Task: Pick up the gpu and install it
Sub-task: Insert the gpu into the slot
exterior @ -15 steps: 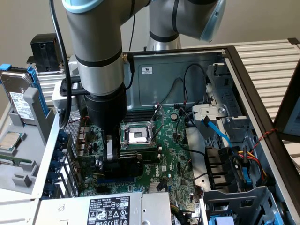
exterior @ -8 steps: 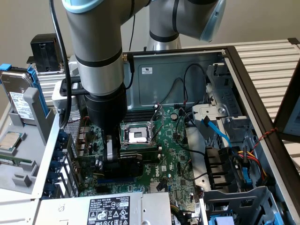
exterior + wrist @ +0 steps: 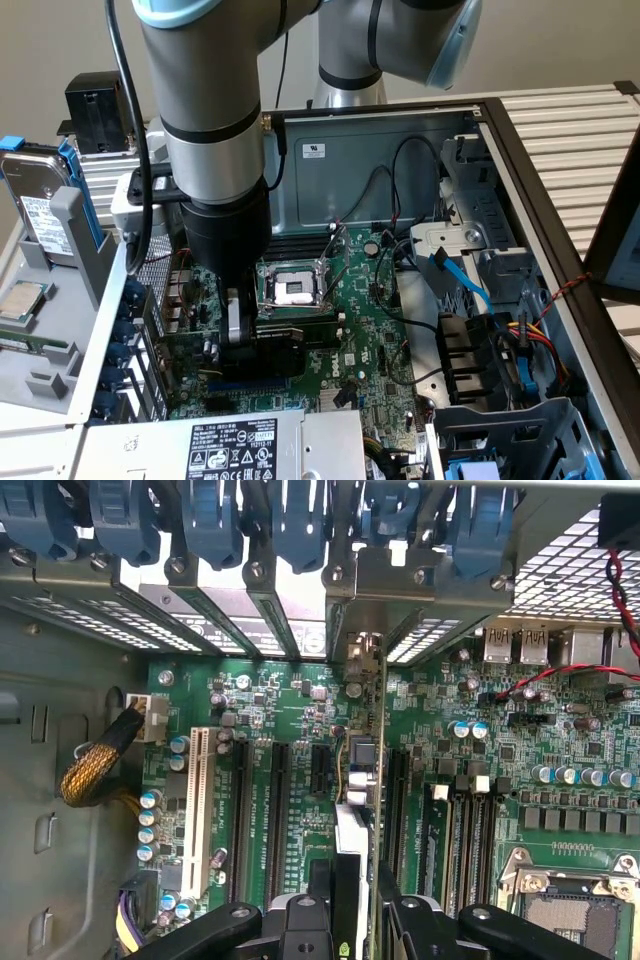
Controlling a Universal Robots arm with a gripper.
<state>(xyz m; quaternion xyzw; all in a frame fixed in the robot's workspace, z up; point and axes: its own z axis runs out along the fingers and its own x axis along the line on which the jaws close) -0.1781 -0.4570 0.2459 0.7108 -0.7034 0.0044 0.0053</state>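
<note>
Green board edge-on, the gpu (image 3: 362,780) stands upright between the fingers of the pincer (image 3: 345,915), which is part-closed on its upper edge. Its long axis runs 12 to 6 o'clock in the wrist view (parallel to the black slots), directly over the motherboard (image 3: 360,330), bracket toward the rear slot covers (image 3: 250,620).
</note>
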